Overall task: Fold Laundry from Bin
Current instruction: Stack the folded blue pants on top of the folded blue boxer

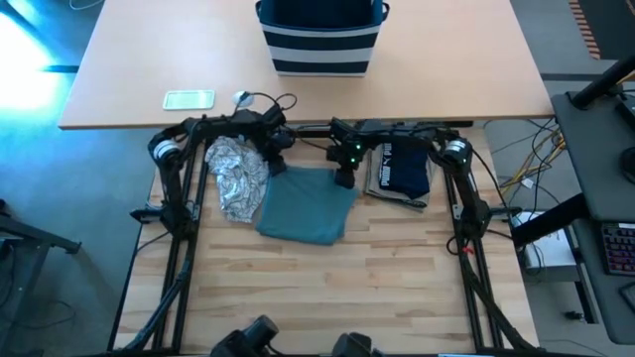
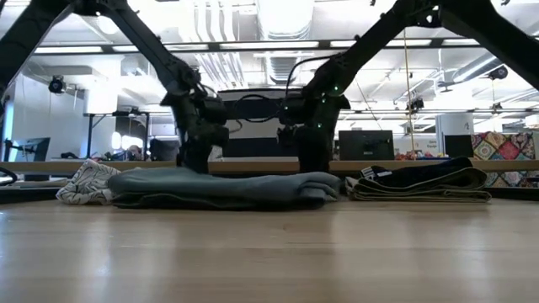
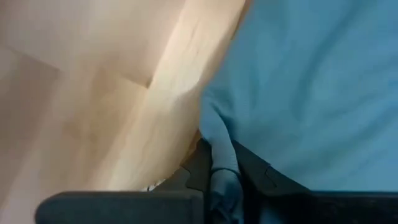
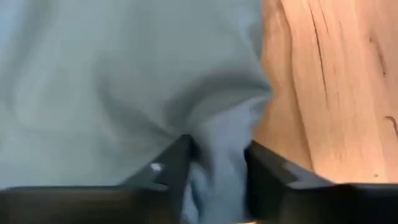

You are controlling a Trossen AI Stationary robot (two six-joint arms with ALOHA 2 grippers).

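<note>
A teal-green garment (image 1: 303, 203) lies folded flat at the middle of the wooden table (image 1: 317, 288). My left gripper (image 1: 276, 159) is shut at its far left corner, and my right gripper (image 1: 344, 177) is still closing at its far right corner. To its left lies a crumpled grey-white patterned garment (image 1: 235, 178). To its right, a folded navy garment with white print (image 1: 402, 171) rests on a tan one. The striped navy bin (image 1: 319, 35) stands on the desk beyond the table. In the low view the teal garment (image 2: 219, 187) lies low under both arms. My left gripper (image 3: 221, 155) pinches a raised fold of the teal garment's far left edge (image 3: 217, 140) between its two fingers, slanting down from the far side. The rest of the garment lies flat on the table. My right gripper (image 4: 217, 146) is closing on a bunched pucker of the garment's far right edge (image 4: 221, 127) between its two fingers (image 4: 177, 155), slanting down from the far side. The cloth around it rests on the table.
A pale flat object (image 1: 189, 99) and a small round white one lie on the desk beyond the table. Bare wood shows over the near half of the table. The arms' frames run along the left (image 1: 179, 228) and right (image 1: 466, 228) edges.
</note>
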